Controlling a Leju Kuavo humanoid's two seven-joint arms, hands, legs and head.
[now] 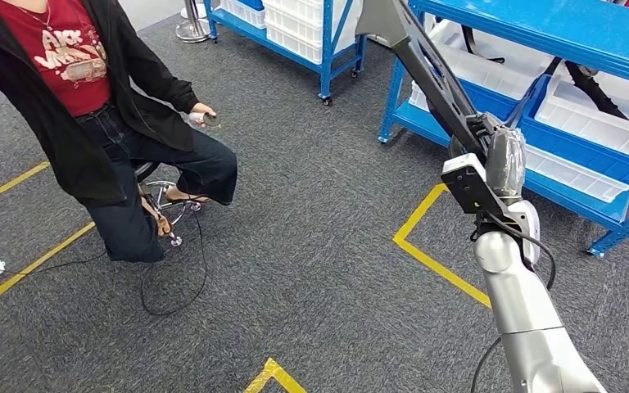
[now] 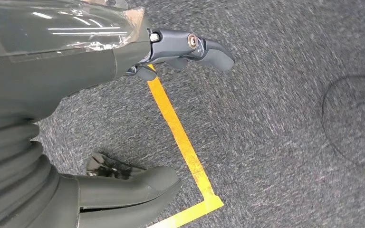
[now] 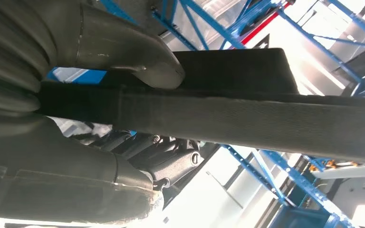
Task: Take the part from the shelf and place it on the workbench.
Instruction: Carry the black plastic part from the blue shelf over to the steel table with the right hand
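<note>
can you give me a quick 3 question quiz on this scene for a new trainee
1. True or false: the right hand holds a long dark part.
2. Multiple choice: what lies on the grey carpet under the left hand? A) a white bin B) yellow tape C) a red box
3. Fill in: the person sits on a ____.

Key
1. True; the thumb presses on the part in the right wrist view.
2. B
3. stool

Matt black part (image 3: 247,114), rough grey carpet (image 1: 311,246), blue metal shelf (image 1: 540,24)
</note>
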